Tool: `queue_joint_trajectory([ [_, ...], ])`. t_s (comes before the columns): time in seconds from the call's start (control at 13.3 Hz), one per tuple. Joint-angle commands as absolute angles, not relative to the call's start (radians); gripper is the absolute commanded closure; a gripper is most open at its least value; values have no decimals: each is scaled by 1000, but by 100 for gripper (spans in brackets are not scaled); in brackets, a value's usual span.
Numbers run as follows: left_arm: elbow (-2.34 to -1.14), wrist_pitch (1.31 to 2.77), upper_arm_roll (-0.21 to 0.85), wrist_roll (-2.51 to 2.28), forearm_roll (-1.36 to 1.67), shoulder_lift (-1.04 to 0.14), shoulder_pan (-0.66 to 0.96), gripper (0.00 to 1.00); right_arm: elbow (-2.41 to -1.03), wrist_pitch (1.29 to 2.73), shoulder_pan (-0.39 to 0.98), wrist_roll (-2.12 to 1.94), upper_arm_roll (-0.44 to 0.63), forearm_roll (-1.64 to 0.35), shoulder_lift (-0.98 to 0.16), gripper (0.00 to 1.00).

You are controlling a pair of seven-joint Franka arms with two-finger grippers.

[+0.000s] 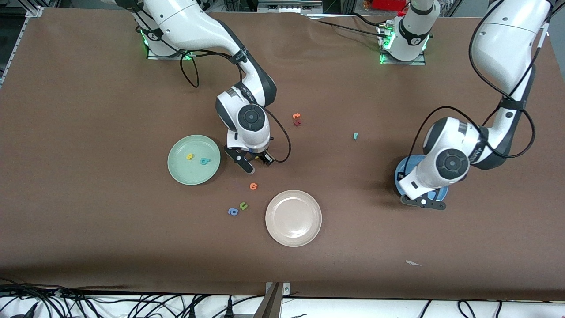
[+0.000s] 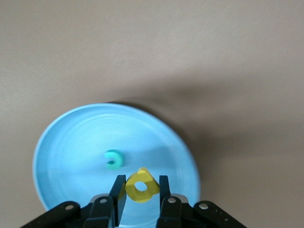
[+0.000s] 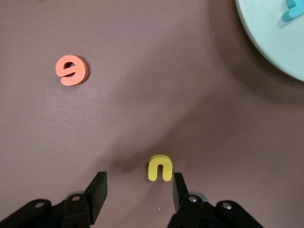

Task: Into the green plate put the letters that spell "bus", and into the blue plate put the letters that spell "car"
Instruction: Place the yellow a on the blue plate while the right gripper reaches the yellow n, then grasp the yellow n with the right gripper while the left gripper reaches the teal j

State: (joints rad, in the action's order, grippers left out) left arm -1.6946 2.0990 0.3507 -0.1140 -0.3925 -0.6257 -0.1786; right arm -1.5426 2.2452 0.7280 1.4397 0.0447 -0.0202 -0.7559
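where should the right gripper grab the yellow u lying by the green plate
Across its two legs, coming straight down. The yellow u lies flat on the table, and the right gripper hangs over it with fingers apart, one finger already beside a leg.

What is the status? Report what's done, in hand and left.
Done: yellow "s" and teal "b" lie in the pale green plate; teal "c" lies in the blue plate. In hand: left gripper holds yellow "a" over it; right gripper straddles yellow "u". Left: teal "r".
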Motion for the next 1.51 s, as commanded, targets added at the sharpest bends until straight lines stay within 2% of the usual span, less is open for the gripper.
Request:
queue_joint_trajectory([
  [0.0,-1683,2091,357,67,-428,-670,-233,48,-1555,2261,736,1447,51,2,-769,40],
  [0.08,-1681,2095,356,105,-428,-673,-235,0,-1562,2264,738,1445,51,2,-769,40],
  [0.38,-1684,2097,379,48,-294,-657,-215,0,-1595,2290,738,1442,51,17,-770,40],
  [0.53,-1712,2102,431,16,-247,-615,-224,0,-1605,2306,738,1442,51,18,-770,46],
  [0.83,-1866,2198,512,-158,-244,-531,-225,0,-1603,2303,738,1419,51,18,-769,73],
  [0.98,-1989,2328,535,-228,-245,-494,-222,0,-1605,2290,736,1359,51,18,-764,80],
  [1.13,-2084,2410,549,-299,-261,-476,-215,0,-1598,2261,735,1323,60,18,-749,86],
  [1.43,-2192,2465,577,-414,-326,-442,-207,0,-1594,2099,729,1108,136,9,-660,87],
])
